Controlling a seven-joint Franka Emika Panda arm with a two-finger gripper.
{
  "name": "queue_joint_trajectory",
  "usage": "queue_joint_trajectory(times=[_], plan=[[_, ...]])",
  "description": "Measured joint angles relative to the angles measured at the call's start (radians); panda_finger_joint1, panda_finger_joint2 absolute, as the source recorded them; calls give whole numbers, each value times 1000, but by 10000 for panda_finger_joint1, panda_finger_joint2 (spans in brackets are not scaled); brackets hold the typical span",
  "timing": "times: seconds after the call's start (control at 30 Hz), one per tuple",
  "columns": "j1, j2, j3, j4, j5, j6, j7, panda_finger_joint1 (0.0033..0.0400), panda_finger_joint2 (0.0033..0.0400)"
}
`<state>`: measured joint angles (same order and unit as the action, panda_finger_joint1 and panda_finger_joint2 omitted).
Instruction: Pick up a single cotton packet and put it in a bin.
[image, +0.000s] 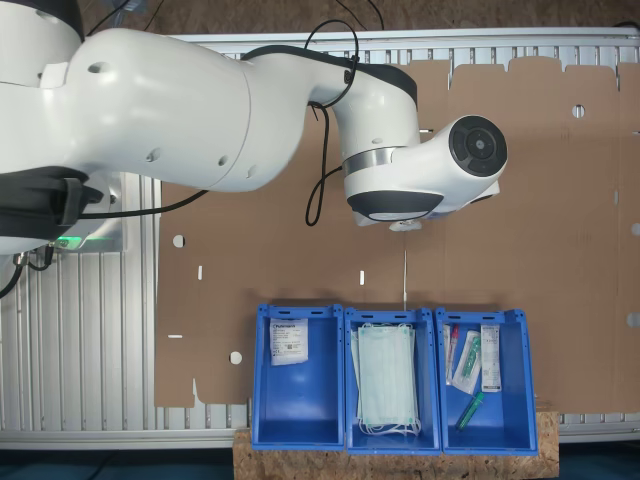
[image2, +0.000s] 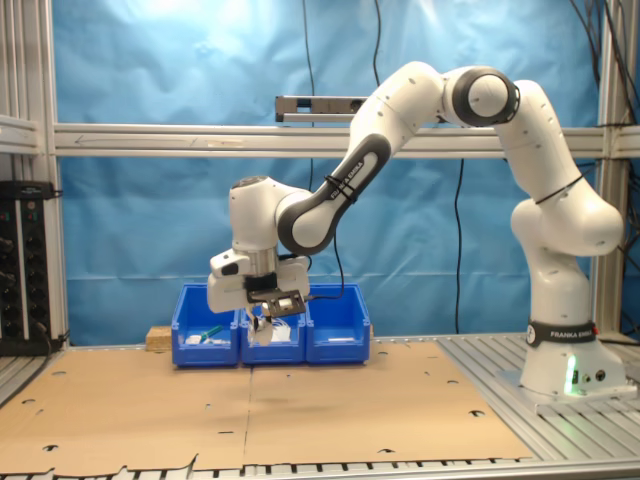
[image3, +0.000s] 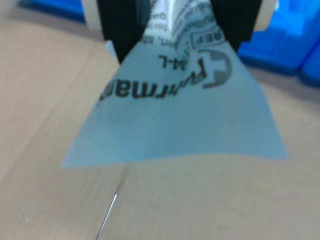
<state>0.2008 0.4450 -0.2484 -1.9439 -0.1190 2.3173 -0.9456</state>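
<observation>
A white cotton packet (image3: 175, 120) with dark print hangs from my gripper (image3: 177, 20), which is shut on its top edge between the black fingers (image3: 120, 35). In the second exterior view the gripper (image2: 266, 318) hangs above the cardboard, just in front of the middle of three blue bins. In the first exterior view, the bin (image: 300, 410) at the first exterior view's left holds another cotton packet (image: 288, 340). That same bin (image2: 336, 338) is at the second exterior view's right.
The middle bin (image: 392, 440) holds pale green face masks (image: 388, 380). The third bin (image: 500, 425) holds long narrow packets (image: 468, 362). Brown cardboard (image: 520, 220) covers the table. The arm's wrist (image: 420, 170) reaches over it. The robot base (image2: 565, 365) stands at the second exterior view's right.
</observation>
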Motion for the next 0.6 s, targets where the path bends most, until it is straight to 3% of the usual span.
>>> queue_joint_trajectory(times=[0.27,0.6], plan=[[0,-140,-8,-58,0,-75,-20,69,69],[-2,-310,-51,-203,0,-141,-64,69,69]])
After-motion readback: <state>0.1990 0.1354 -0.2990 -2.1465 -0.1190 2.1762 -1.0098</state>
